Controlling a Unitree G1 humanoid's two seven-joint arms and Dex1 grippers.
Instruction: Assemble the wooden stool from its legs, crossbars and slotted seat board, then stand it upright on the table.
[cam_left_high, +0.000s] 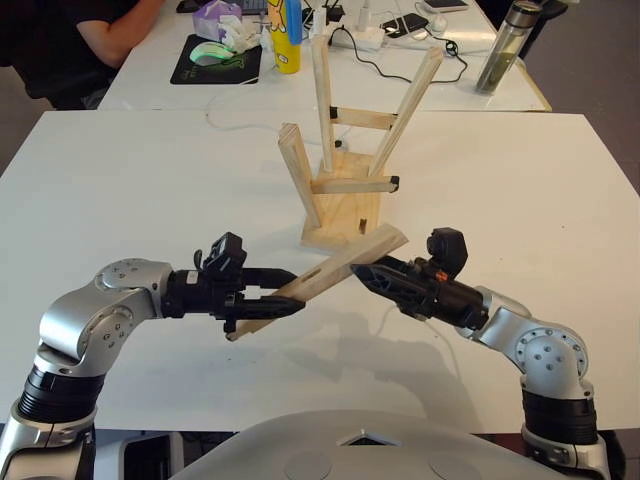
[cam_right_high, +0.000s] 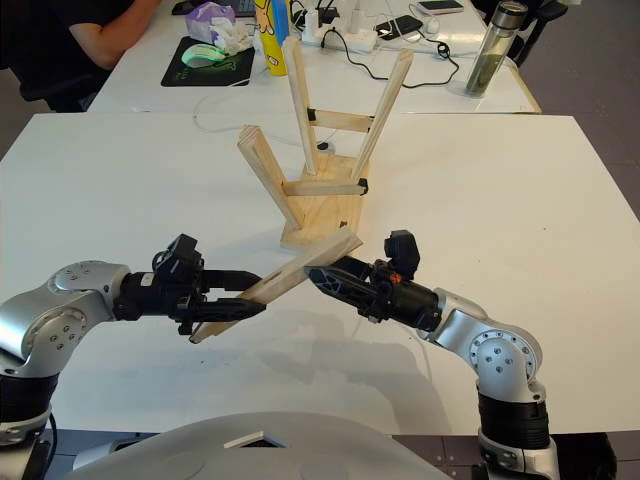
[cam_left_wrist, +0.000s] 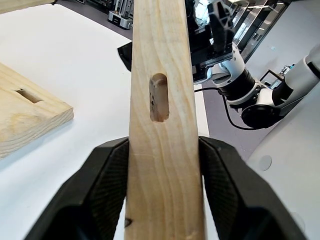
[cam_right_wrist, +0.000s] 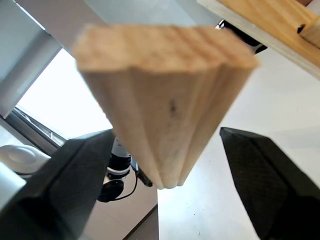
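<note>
Gripping the loose leg (cam_left_high: 330, 275) close to its lower end, the left gripper (cam_left_high: 285, 304) has both pads (cam_left_wrist: 107, 185) pressed flat on its sides. The leg is off the table and slants up toward the stool. A mortise slot (cam_left_wrist: 159, 97) faces the wrist camera.

The right gripper (cam_left_high: 368, 270) sits at the leg's upper end with its fingers (cam_right_wrist: 85, 170) spread wide on either side. Gaps show, so it seems to hold nothing, though contact is hard to rule out from the head views.

Risks:
- The leg is held at one end only. A nudge from the right fingers could twist it in the left pads.
- Its raised tip hangs just beside the seat board (cam_left_high: 345, 225). A swing could knock the part-built stool.

The stool rests seat-down on the table (cam_left_high: 120, 200). Three legs (cam_left_high: 322, 90) stand up, leaning; one crossbar joins two of them, and the other crossbar's right end is free. They crowd the approach to the free slot (cam_left_wrist: 27, 95).

On the far desk, well apart, are a yellow can (cam_left_high: 288, 40), a bottle (cam_left_high: 503, 45) and cables (cam_left_high: 390, 65).
</note>
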